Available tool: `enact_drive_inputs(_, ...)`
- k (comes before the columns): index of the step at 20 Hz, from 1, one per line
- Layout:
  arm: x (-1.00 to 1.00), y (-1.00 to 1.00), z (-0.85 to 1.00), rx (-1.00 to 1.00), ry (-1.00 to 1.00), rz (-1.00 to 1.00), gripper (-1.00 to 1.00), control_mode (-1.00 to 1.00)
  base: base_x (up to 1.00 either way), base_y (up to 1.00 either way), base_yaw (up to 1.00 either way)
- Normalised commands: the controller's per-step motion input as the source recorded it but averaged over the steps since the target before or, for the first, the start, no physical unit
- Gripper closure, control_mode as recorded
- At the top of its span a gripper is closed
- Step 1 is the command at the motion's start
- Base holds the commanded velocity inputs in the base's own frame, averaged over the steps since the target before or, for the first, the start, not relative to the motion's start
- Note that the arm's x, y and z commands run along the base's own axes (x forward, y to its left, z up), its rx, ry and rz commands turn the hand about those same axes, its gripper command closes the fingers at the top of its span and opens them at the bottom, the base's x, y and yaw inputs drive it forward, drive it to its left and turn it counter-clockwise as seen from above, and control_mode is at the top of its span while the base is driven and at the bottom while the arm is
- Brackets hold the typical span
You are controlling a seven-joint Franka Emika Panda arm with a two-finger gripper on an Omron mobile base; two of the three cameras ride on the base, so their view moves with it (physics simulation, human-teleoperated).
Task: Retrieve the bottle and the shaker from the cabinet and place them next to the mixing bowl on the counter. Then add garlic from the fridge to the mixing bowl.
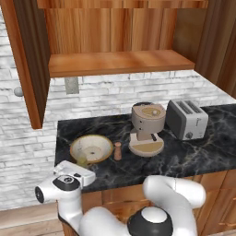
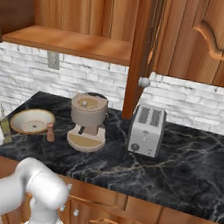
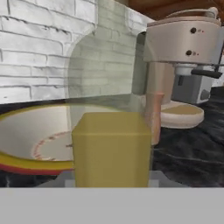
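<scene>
tool (image 1: 79, 167): at front left edge of worktop (image 1: 193, 156), fingers hidden, grip state cannot tell
bottle (image 3: 111, 146): clear with yellow liquid, right at tool, just in front of mixing bowl (image 1: 91, 148)
shaker (image 1: 118, 150): upright on worktop, between mixing bowl and coffee machine (image 1: 147, 129)
toaster (image 1: 186, 119): right of coffee machine

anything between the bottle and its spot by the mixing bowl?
Nothing visible. The bottle, close in front of the hand camera, is already at the near rim of the mixing bowl. The shaker stands on the bowl's other side, the coffee machine beyond it, both clear.
</scene>
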Motion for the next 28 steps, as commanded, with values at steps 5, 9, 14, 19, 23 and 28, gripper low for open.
enact_drive_inputs(5,0.35,0.58,-0.38,0.0,0.06,0.0,1.0,-1.0,0.0,0.0,0.0)
enact_drive_inputs(9,0.22,0.36,-0.27,-0.01,0.02,0.0,1.0,-1.0,0.0,0.0,0.0)
enact_drive_inputs(14,-0.01,0.21,-0.18,-0.02,-0.02,0.0,1.0,-1.0,0.0,0.0,0.0)
enact_drive_inputs(19,-0.18,0.24,-0.11,0.0,-0.16,0.0,1.0,-1.0,0.0,0.0,0.0)
enact_drive_inputs(23,-0.02,0.11,-0.1,0.0,-0.23,0.0,1.0,-1.0,0.0,0.0,0.0)
enact_drive_inputs(28,0.0,-0.02,0.0,0.0,-0.09,0.0,1.0,-1.0,0.0,0.0,0.0)
